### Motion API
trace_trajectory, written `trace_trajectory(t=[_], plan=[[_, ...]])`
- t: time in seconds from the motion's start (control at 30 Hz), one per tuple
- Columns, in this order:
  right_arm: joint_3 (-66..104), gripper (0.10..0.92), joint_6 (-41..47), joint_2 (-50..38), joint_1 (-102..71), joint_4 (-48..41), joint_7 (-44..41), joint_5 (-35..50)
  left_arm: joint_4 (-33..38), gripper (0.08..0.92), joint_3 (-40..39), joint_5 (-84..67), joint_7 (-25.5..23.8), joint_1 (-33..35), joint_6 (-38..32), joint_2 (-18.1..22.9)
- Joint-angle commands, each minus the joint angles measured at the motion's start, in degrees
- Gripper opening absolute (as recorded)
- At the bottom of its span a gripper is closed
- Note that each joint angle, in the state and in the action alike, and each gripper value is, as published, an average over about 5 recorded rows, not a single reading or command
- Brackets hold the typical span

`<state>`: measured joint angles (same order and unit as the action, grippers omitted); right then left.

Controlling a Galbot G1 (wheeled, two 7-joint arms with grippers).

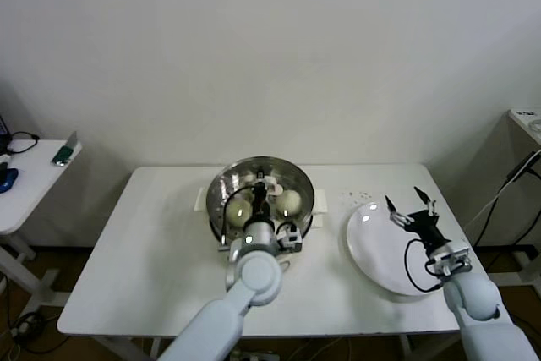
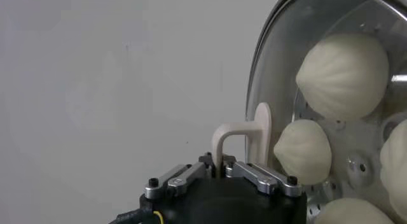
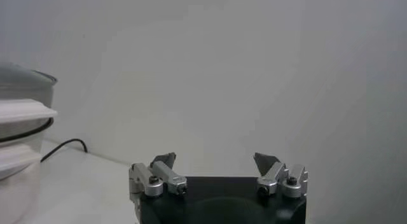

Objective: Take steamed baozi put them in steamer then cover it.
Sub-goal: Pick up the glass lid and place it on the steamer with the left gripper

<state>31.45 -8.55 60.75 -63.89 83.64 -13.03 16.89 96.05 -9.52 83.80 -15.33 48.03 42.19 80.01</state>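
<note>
White table [image 1: 152,243] carries the steamer [image 1: 221,188] at centre, a white plate [image 1: 372,247] to its right. Clear glass cover [image 2: 280,60] lies over the steamer, four steamed baozi [image 2: 343,72] visible beneath. Left gripper [image 2: 222,171] pinches the cover's cream handle [image 2: 245,136]. Right gripper [image 1: 412,205] hovers over the plate, fingers [image 3: 159,174] spread, holding nothing.

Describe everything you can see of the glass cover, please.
The cover is a round lid of clear glass with a metal rim and a cream-white bar handle at its centre. The left gripper is shut on that handle. The lid sits over the steamer, and the steamed baozi show through the glass. Whether it rests fully seated cannot be told.
</note>
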Motion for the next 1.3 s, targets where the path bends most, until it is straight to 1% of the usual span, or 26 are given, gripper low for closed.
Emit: trace_trajectory(t=[0.03, 0.13, 0.2, 0.47, 0.73, 0.87, 1.0, 1.07, 1.13, 1.17, 1.23, 1.3], plan=[[0.36, 0.823, 0.80, -0.34, -0.22, 0.62, 0.02, 0.02, 0.44, 0.151, -0.19, -0.87, -1.89, -0.37, 2.81, -0.05], [0.59, 0.823, 2.31, -0.53, -0.59, 1.35, 0.05, -0.04, 1.37, 0.164, -0.43, -1.88, -2.31, -0.43, 2.81, -0.79], [0.81, 0.823, 3.53, -0.67, -0.88, 1.80, -0.06, -0.20, 2.48, 0.200, -0.59, -2.67, -2.49, -0.34, 2.81, -1.56], [1.86, 0.823, 7.13, -0.81, -1.37, 2.79, -1.13, -0.41, 10.30, 0.433, -0.28, -6.30, -3.26, 1.74, 2.81, -6.81], [2.39, 0.823, 9.17, -0.81, -1.31, 3.37, -1.05, 0.44, 18.86, 0.658, 1.73, -11.02, -3.65, 8.56, 2.81, -11.45], [2.37, 0.823, 9.16, -0.78, -1.35, 3.59, -0.98, 0.51, 22.96, 0.771, 3.11, -13.52, -2.04, 11.30, 2.81, -13.00], [2.35, 0.823, 9.14, -0.67, -1.50, 3.79, -0.98, 0.41, 27.14, 0.818, 5.53, -17.03, 0.54, 14.09, 2.68, -14.40], [2.38, 0.823, 9.09, -0.59, -1.57, 3.91, -0.98, 0.22, 29.25, 0.822, 7.52, -20.38, 2.46, 16.46, 2.16, -15.48], [2.42, 0.823, 9.01, -0.52, -1.62, 4.01, -1.00, 0.07, 30.46, 0.822, 10.07, -25.72, 7.03, 18.79, 0.57, -16.76], [2.47, 0.823, 8.94, -0.48, -1.66, 4.09, -1.00, 0.01, 30.78, 0.823, 11.58, -29.04, 10.28, 19.73, -0.76, -17.20], [2.61, 0.823, 8.82, -0.39, -1.80, 4.32, -1.01, 0.04, 30.93, 0.823, 15.25, -37.64, 18.41, 21.11, -4.50, -17.57], [2.81, 0.823, 8.67, -0.32, -2.07, 4.64, -1.03, 0.06, 31.06, 0.823, 20.51, -46.69, 25.12, 22.65, -9.62, -17.33]])
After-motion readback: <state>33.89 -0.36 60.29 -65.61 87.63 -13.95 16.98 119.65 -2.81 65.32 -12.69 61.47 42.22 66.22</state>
